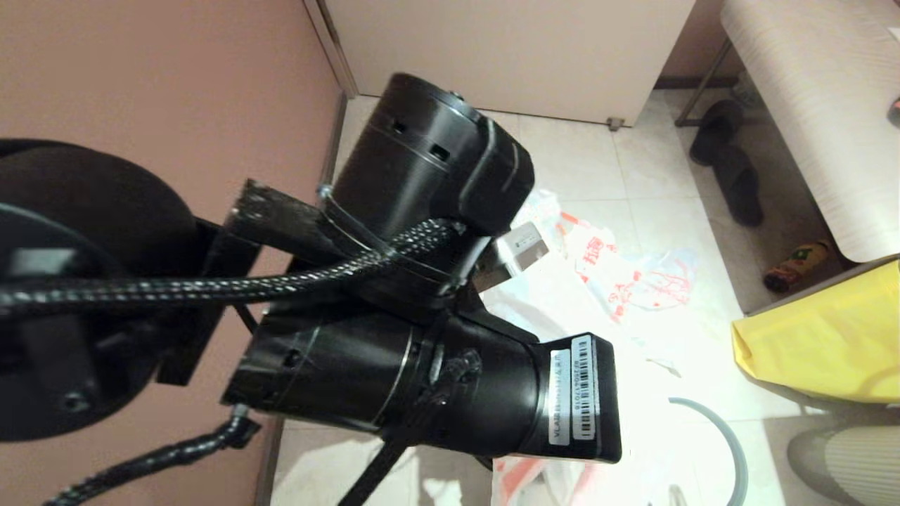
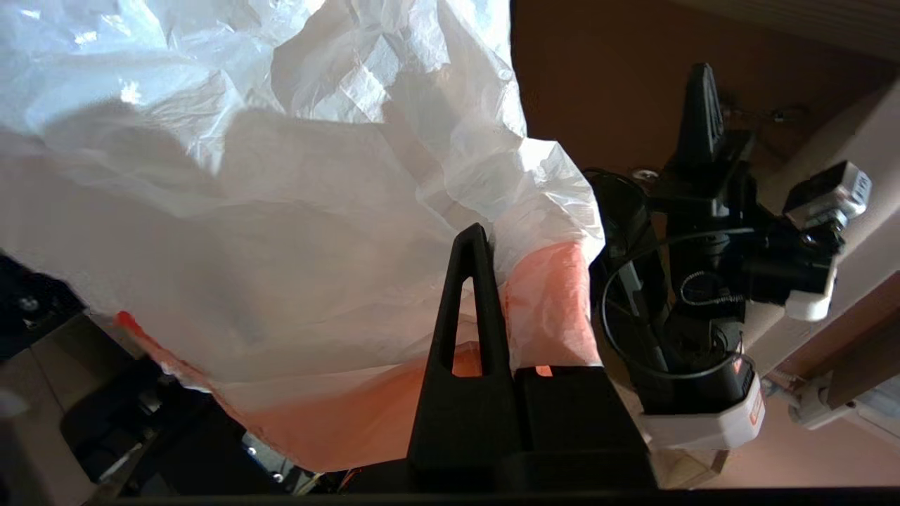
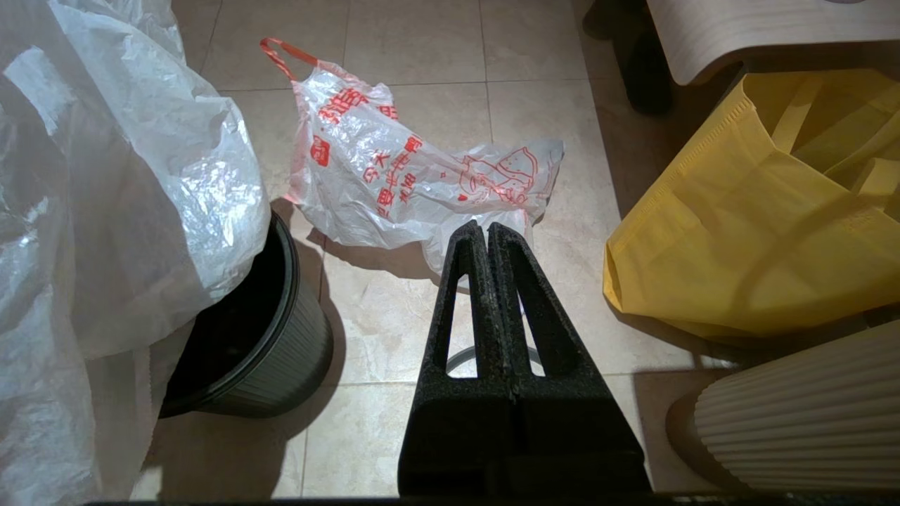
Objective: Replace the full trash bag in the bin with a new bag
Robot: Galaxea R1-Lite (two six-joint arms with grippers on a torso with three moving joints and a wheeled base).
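Left pincer (image 2: 485, 309) clamps thin white orange-hemmed new bag (image 2: 281, 232) | right pincer (image 3: 489, 281) closed, empty | we keep hem pinched, centre it over round black plastic bin (image 3: 260, 337).

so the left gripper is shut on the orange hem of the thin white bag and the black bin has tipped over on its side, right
Not quite. The left gripper is shut on the pale-orange hem of the thin white see-through plastic bag, but the small round glossy black plastic bin stands upright on the tiled floor, as the right wrist view shows.
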